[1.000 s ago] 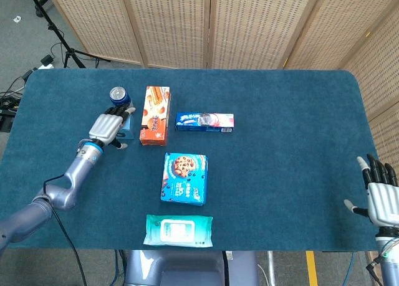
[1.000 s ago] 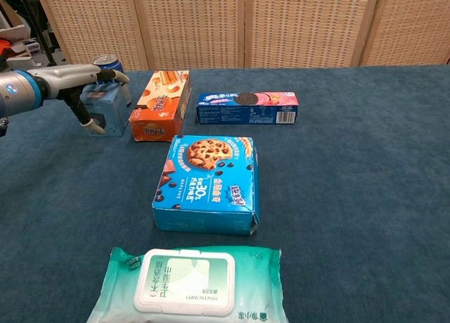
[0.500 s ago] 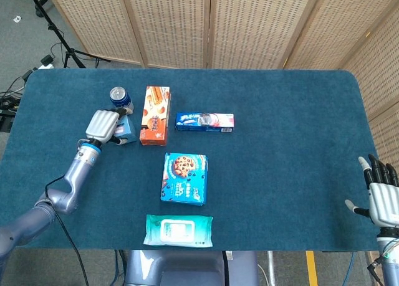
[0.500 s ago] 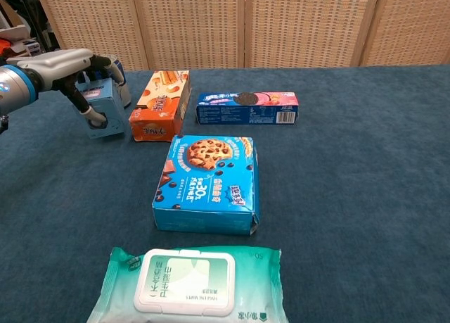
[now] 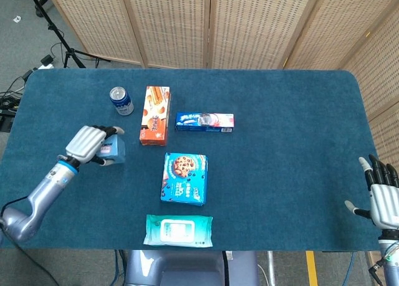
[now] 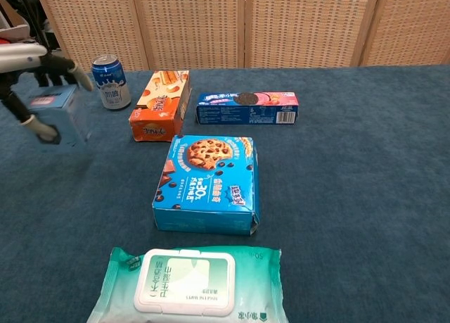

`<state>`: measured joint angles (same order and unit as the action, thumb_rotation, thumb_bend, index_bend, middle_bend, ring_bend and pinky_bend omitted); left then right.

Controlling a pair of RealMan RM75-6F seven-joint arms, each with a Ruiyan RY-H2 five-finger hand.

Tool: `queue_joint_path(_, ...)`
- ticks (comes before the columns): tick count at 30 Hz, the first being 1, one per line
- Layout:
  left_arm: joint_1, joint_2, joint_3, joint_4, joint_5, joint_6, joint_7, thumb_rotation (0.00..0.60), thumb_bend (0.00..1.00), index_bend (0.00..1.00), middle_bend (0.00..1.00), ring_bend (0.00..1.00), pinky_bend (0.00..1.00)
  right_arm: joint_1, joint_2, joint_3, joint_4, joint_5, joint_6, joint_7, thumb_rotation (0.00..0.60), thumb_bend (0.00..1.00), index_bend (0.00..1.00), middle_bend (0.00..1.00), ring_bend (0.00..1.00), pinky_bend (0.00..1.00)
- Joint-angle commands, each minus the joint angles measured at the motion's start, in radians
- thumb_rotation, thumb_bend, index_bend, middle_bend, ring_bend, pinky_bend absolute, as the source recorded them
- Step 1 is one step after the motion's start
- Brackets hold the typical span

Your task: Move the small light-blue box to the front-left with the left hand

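My left hand (image 5: 87, 144) grips the small light-blue box (image 5: 112, 149) and holds it above the blue table, left of the orange box. In the chest view the small light-blue box (image 6: 62, 117) shows blurred at the far left, with the left hand (image 6: 35, 73) wrapped over its top and side. My right hand (image 5: 381, 195) hangs off the table's front right corner with its fingers spread and nothing in them; the chest view does not show it.
A blue can (image 5: 121, 101) stands at the back left beside a long orange box (image 5: 154, 114). A blue and pink cookie sleeve (image 5: 204, 121) lies mid-table, a blue cookie box (image 5: 184, 178) lies nearer, and a wet-wipes pack (image 5: 178, 230) sits at the front edge.
My left hand closed on the small light-blue box, lifted it away from the can and the orange box, and carried it toward the front left. The right hand stayed put.
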<state>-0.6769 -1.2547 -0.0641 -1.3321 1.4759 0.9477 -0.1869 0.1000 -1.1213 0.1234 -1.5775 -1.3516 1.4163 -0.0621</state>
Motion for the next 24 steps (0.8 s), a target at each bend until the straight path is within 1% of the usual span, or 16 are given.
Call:
queue_joint_path(1,0.055,0.030,0.073,-0.025,0.085,0.058,-0.009,0.600,0.02,0.31,0.44,0.43,0.45,0.000,0.002,-0.001,-0.001,-0.003,0.000,0.003,0.600,0.00,0.00,0.00,0.00,0.00)
queue_joint_path(4,0.086,0.018,0.104,-0.007,0.123,0.106,0.031,0.600,0.02,0.31,0.44,0.43,0.45,0.000,0.004,-0.002,-0.003,-0.006,0.001,0.008,0.600,0.00,0.00,0.00,0.00,0.00)
queue_joint_path(8,0.104,-0.010,0.112,0.026,0.131,0.131,0.060,0.600,0.02,0.31,0.44,0.43,0.45,0.000,0.007,-0.001,-0.004,-0.007,0.000,0.012,0.600,0.00,0.00,0.00,0.00,0.00)
queue_joint_path(11,0.110,-0.033,0.119,0.054,0.136,0.135,0.055,0.600,0.02,0.31,0.44,0.42,0.45,0.000,0.007,-0.001,-0.005,-0.007,0.001,0.014,0.600,0.00,0.00,0.00,0.00,0.00)
queue_joint_path(12,0.111,-0.044,0.124,0.068,0.140,0.134,0.045,0.600,0.01,0.31,0.43,0.42,0.45,-0.001,0.008,-0.001,-0.005,-0.007,0.001,0.015,0.600,0.00,0.00,0.00,0.00,0.00)
queue_joint_path(14,0.113,-0.050,0.132,0.077,0.142,0.128,0.025,0.600,0.00,0.30,0.32,0.35,0.45,-0.001,0.009,0.000,-0.004,-0.006,0.002,0.017,0.600,0.00,0.00,0.00,0.00,0.00)
queue_joint_path(15,0.114,-0.049,0.137,0.076,0.143,0.122,0.009,0.600,0.00,0.26,0.22,0.26,0.43,-0.001,0.010,0.000,-0.005,-0.005,0.002,0.018,0.600,0.00,0.00,0.00,0.00,0.00)
queue_joint_path(17,0.114,-0.038,0.148,0.067,0.147,0.114,-0.009,0.600,0.00,0.16,0.07,0.11,0.33,-0.002,0.011,0.001,-0.005,-0.003,0.001,0.021,0.600,0.00,0.00,0.00,0.00,0.00)
queue_joint_path(18,0.115,-0.031,0.151,0.061,0.148,0.113,-0.012,0.600,0.00,0.11,0.02,0.05,0.26,-0.002,0.011,0.002,-0.005,-0.002,0.001,0.022,0.600,0.00,0.00,0.00,0.00,0.00)
queue_joint_path(19,0.116,-0.026,0.152,0.056,0.149,0.114,-0.014,0.600,0.00,0.08,0.01,0.02,0.22,-0.002,0.011,0.002,-0.005,-0.002,0.001,0.023,0.600,0.00,0.00,0.00,0.00,0.00)
queue_joint_path(21,0.120,-0.005,0.155,0.034,0.149,0.121,-0.022,0.600,0.00,0.05,0.00,0.00,0.17,-0.002,0.012,0.002,-0.006,-0.002,0.001,0.023,0.600,0.00,0.00,0.00,0.00,0.00)
queue_joint_path(24,0.135,0.033,0.157,-0.010,0.151,0.150,-0.020,0.600,0.00,0.04,0.00,0.00,0.17,-0.002,0.013,0.002,-0.008,-0.003,0.003,0.025,0.600,0.00,0.00,0.00,0.00,0.00)
